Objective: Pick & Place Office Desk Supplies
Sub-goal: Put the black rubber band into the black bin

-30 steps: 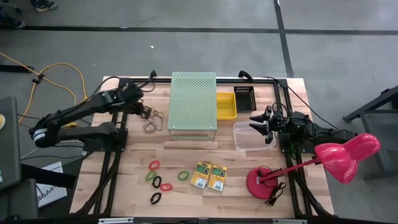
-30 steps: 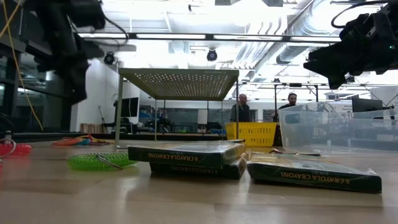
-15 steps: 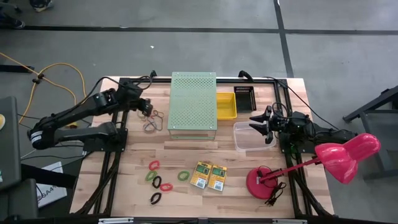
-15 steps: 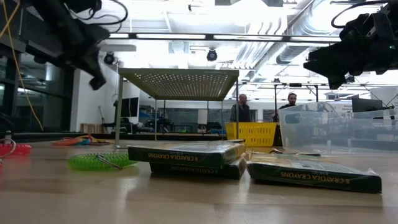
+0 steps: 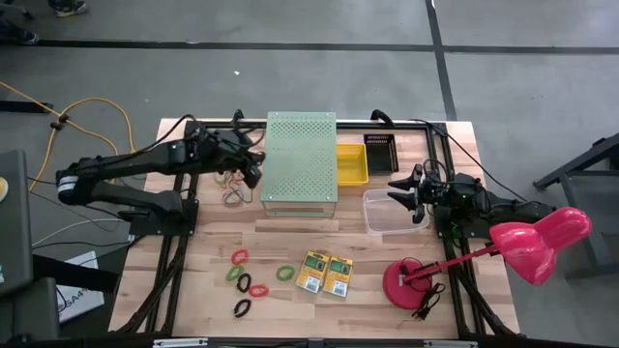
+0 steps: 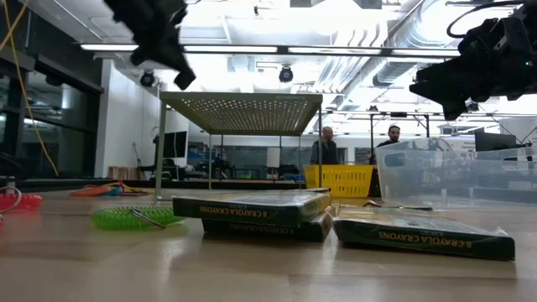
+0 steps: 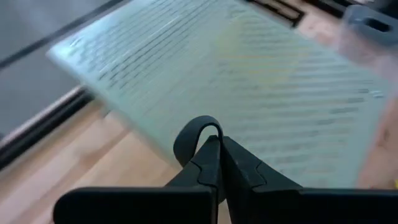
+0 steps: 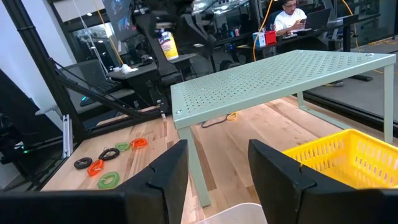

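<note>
Wooden table [image 5: 203, 251] seen from above, with two dark robot arms reaching in from either side. Left gripper [image 5: 253, 174] raised beside the left edge of a pale-green perforated stand [image 5: 301, 155], fingers [image 7: 239, 168] pressed together, pinching a dark band loop [image 7: 196, 134] that curls up from between the tips. Right gripper [image 5: 395, 191] hovering over a clear plastic tub [image 5: 379, 220], fingers [image 8: 280, 171] spread apart, holding nothing. On the near part of the table, a cluster of small band loops: a red loop [image 5: 239, 256], a green loop [image 5: 233, 274], another red loop [image 5: 258, 289], a green loop [image 5: 285, 274] further right and a black loop [image 5: 242, 307] nearest the front edge. Just right of them, three flat yellow-and-green crayon boxes [image 5: 324, 274], two stacked and one beside them. More loose loops [image 5: 235, 196] on the table below the left gripper, colour hard to tell. Behind the tub, a yellow basket [image 5: 351, 164] and a black tray [image 5: 380, 152] next to the stand. Pink desk lamp [image 5: 538, 242] at the right front, its round base [image 5: 408, 282] on the table. Two people far off in the room behind, in the low view.
</note>
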Motion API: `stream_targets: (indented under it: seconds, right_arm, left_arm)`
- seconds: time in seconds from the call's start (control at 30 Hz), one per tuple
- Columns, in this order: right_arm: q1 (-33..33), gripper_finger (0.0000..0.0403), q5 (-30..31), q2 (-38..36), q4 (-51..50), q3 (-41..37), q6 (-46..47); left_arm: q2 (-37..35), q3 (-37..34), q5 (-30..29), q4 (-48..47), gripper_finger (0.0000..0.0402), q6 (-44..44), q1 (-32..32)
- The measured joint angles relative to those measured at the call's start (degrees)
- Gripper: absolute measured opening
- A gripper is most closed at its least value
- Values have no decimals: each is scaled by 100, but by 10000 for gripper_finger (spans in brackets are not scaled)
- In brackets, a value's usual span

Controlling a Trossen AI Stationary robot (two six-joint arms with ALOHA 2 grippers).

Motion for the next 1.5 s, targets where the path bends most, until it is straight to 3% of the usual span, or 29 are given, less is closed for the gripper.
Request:
stream_targets:
  seconds: [0.37, 0.67, 0.9, 1.23, 1.5]
  right_arm:
    - [2, 155, 0, 0, 2, 0, 2]
    - [0, 155, 2, 2, 4, 2, -1]
    - [1, 155, 2, 0, 4, 0, 0]
    - [2, 155, 2, 0, 7, 1, 2]
    - [0, 155, 2, 2, 11, 2, 0]
  left_arm:
    - [1614, 1086, -115, 648, 0, 878, -337]
    - [2497, 1737, -106, 1373, 0, 1443, -530]
    - [2647, 1789, 28, 1754, 0, 1791, -740]
    - [2642, 1789, 1014, 2223, 0, 2395, -1018]
    - [2640, 1789, 1144, 2523, 0, 2708, -1064]
